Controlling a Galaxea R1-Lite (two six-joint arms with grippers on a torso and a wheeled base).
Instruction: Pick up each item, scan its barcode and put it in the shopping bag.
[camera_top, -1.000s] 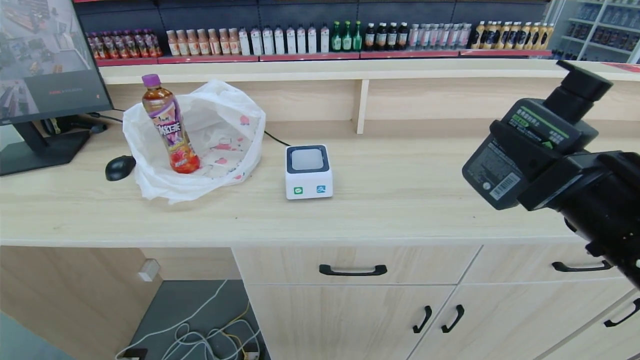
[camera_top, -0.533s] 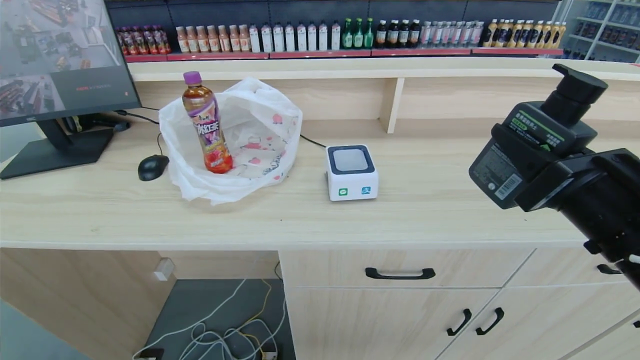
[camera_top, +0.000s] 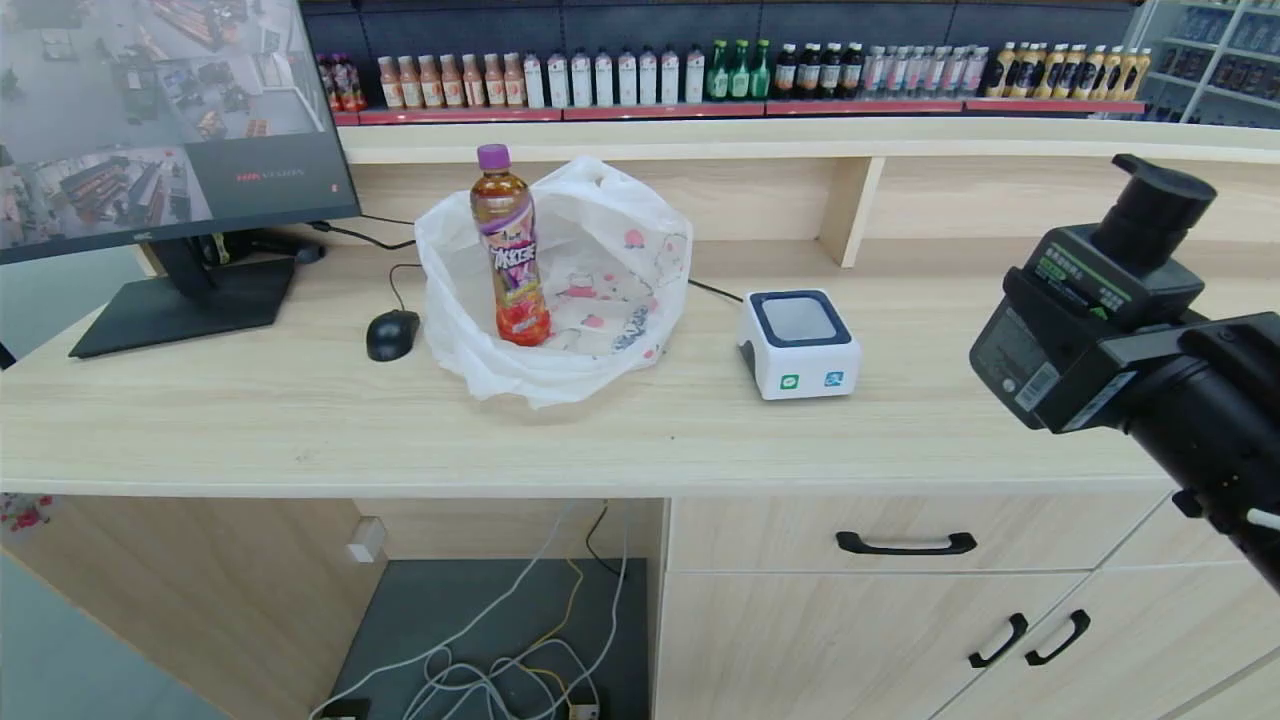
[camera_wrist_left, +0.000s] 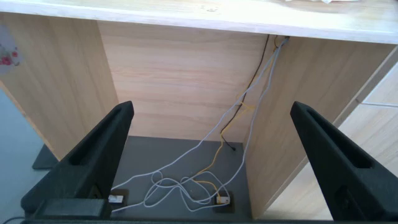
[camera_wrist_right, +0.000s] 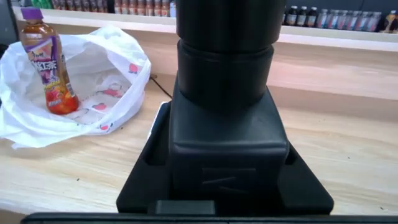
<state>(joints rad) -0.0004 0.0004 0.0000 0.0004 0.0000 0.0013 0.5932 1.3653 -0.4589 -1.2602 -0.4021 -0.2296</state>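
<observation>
Your right gripper (camera_top: 1105, 395), at the right edge of the head view, is clamped on one black pump bottle (camera_top: 1085, 300) and holds it in the air, tilted. The bottle's middle is gripped by the black fingers, and where finger ends and bottle begins is hard to make out. The arm behind it is cut off by the frame's right edge.

The bottle is squarish and dark, with a round black pump top toward the upper right, a green-striped label on its upper face and a white barcode patch on the face turned to the lower left. In the right wrist view the same bottle (camera_wrist_right: 227, 130) blocks most of what lies behind it.

In the left wrist view your left gripper (camera_wrist_left: 214, 165) has its two fingers spread wide with nothing between them. It is aimed at loose cables (camera_wrist_left: 205, 180) under the counter (camera_top: 300, 420).

On the counter at upper centre sits one white shopping bag (camera_top: 600, 345) printed with pink figures, its mouth open. One tea bottle (camera_top: 510, 255) with a purple cap stands upright inside it. One white scanner (camera_top: 798, 345) with a dark-rimmed window sits right of the bag, well apart from the held bottle. One black mouse (camera_top: 392, 334) lies just left of the bag. One monitor (camera_top: 150, 110) at upper left is cropped by the frame.
</observation>
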